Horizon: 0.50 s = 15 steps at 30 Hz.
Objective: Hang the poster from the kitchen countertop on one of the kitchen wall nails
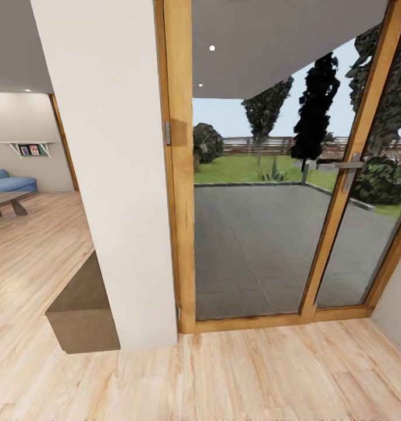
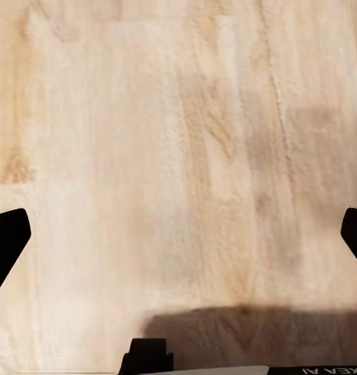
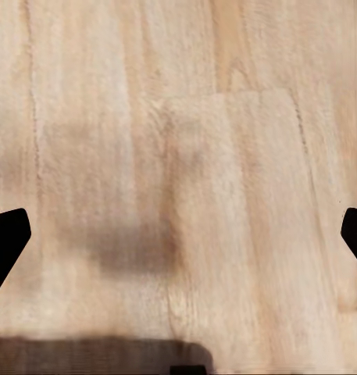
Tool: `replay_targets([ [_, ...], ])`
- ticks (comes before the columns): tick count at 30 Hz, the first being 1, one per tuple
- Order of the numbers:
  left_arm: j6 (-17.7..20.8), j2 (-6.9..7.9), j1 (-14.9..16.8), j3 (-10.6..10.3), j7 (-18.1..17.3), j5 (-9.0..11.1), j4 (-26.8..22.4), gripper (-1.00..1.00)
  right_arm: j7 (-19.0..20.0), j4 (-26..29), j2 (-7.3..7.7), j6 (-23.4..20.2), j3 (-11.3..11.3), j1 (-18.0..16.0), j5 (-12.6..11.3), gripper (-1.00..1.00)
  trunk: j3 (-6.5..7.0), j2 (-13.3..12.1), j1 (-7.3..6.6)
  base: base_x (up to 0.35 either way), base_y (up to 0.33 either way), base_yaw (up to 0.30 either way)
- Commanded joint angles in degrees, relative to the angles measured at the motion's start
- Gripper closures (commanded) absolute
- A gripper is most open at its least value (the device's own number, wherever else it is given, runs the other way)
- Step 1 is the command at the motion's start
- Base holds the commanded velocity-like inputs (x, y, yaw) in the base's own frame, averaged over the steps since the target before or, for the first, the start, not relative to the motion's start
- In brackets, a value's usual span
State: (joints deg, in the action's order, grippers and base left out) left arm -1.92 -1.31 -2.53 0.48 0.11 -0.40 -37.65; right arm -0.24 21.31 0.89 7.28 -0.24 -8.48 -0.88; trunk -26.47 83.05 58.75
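a wood-framed glass door (image 1: 265, 175) and a white wall (image 1: 107, 175) are faced across the wooden floor (image 1: 253, 374). both jaws are spread wide, empty, over floorboards. the poster's whereabouts cannot be told; the kitchen is judged yet to be reached, so turning and driving are called for.

Head cam: standing height, looks fwd and slightly down at a glass door w/ wood frame (image 1: 180, 175), white wall pillar (image 1: 107, 164) just left of it, patio beyond, living room w/ blue sofa (image 1: 10, 182) far left.

L wrist cam: points straight down at the wood floor (image 2: 178, 156), fairly close, fingertips (image 2: 6, 238) at both frame edges.

R wrist cam: same setup, down at the wood floor (image 3: 194, 172), fingertips (image 3: 6, 238) at edges.

Overlap: all three share only the plank floor.
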Motion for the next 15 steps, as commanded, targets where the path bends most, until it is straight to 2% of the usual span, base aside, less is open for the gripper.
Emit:
replay_targets([
  [1, -0.1, -0.01, -0.02, 0.05, 0.0, -0.04, -0.04, -1.0, -0.04, -0.04, -0.01, 0.19, -0.02, -0.03, -0.09, -1.0, -0.04, 0.03, -0.02, -0.223, 0.0, -0.073],
  [10, -0.1, -0.01, -0.02, 0.05, -0.02, -0.04, 0.02, -1.0, -0.09, -0.19, -0.01, 0.19, -0.02, -0.04, -0.09, -1.0, -0.03, 0.03, -0.02, -0.293, 0.0, -0.044],
  [13, -0.1, 0.0, -0.02, 0.05, -0.02, -0.04, 0.03, -1.0, -0.09, -0.2, -0.01, 0.19, -0.06, -0.04, -0.09, -1.0, -0.02, 0.03, -0.02, -0.279, 0.0, -0.172],
  [15, -0.1, 0.0, -0.02, 0.05, -0.02, -0.04, 0.03, -1.0, -0.06, -0.21, -0.01, 0.19, -0.09, -0.04, -0.13, -1.0, 0.01, 0.03, -0.02, -0.101, 0.0, -0.261],
])
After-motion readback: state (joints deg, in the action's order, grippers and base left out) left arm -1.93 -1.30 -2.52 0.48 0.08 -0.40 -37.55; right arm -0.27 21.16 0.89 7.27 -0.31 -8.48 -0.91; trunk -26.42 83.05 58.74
